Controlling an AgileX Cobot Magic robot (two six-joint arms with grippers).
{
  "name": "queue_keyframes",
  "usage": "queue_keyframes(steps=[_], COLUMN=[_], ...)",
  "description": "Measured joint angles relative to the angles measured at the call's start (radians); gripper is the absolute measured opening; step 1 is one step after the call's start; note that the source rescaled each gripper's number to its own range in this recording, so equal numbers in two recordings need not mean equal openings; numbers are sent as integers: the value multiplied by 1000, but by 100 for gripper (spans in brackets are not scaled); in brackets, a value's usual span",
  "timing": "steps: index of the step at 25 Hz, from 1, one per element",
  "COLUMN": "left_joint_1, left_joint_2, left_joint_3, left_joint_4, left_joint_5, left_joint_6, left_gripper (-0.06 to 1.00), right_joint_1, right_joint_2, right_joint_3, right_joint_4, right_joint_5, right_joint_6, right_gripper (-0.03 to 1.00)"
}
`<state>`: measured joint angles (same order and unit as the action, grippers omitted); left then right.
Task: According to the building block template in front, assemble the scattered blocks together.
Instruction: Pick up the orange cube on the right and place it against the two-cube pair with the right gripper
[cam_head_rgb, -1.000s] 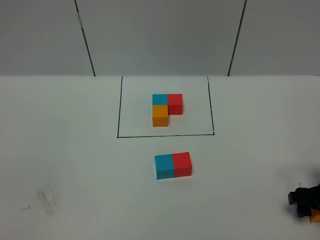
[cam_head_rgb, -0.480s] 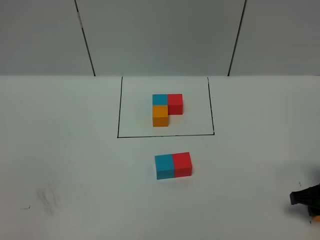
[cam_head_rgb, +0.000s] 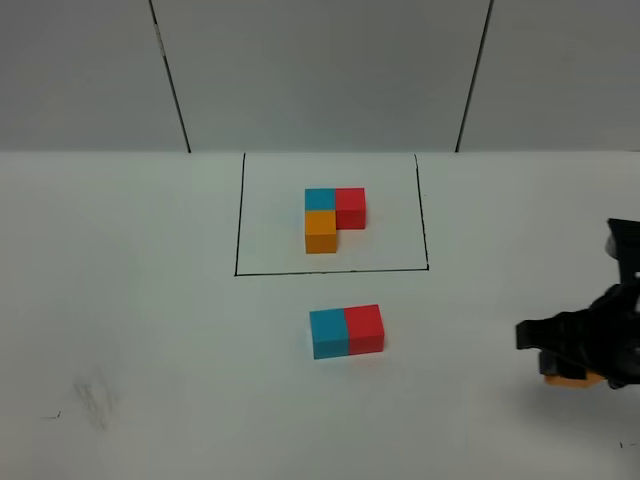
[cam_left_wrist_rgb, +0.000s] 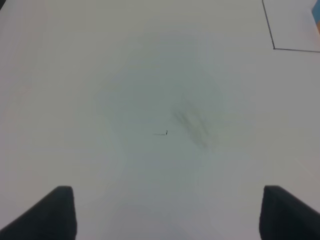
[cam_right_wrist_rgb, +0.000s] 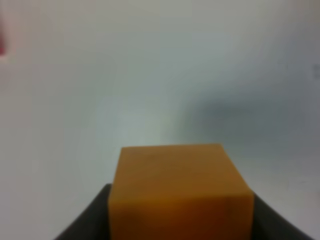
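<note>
The building block template (cam_head_rgb: 334, 215) is an L of blue, red and orange cubes inside a black drawn outline (cam_head_rgb: 238, 230). Of the scattered blocks, a blue cube (cam_head_rgb: 328, 335) and a red cube (cam_head_rgb: 365, 329) sit side by side just in front of the outline. My right gripper (cam_head_rgb: 566, 366) is at the right, shut on the orange cube (cam_head_rgb: 568, 379), which fills the right wrist view (cam_right_wrist_rgb: 180, 190). My left gripper (cam_left_wrist_rgb: 167, 220) is open over bare table, its fingers (cam_left_wrist_rgb: 60, 210) wide apart. It is outside the exterior high view.
A grey smudge (cam_head_rgb: 95, 400) marks the white table at the front left, also under the left gripper as a smudge (cam_left_wrist_rgb: 192, 122). The outline's corner (cam_left_wrist_rgb: 274, 48) shows in the left wrist view. Grey wall panels stand behind the table.
My right gripper has shut on the orange cube and moved up and left from the front right corner, carrying the cube. The left gripper has not moved.
</note>
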<state>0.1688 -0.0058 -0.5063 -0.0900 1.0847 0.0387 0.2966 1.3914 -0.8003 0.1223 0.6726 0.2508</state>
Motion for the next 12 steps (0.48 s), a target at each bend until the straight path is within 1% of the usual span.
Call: queue_keyframes(steps=[3,6,9,12], left_joint_1=[0,0,0,0], left_joint_2=[0,0,0,0], left_joint_3=[0,0,0,0], left_joint_4=[0,0,0,0], left_joint_5=[0,0,0,0], left_joint_6=[0,0,0,0], left_gripper=[65,65,65,65], right_joint_1=[127,231,308,373], right_joint_2=[25,86,163,232], right_joint_3=[-45,-91,-137,-183], right_joint_4=[7,-2,-6,-13], right_joint_5=[-23,-25,-7,36], right_joint_6=[29,95,197,373], right_gripper=[1,1,1,1])
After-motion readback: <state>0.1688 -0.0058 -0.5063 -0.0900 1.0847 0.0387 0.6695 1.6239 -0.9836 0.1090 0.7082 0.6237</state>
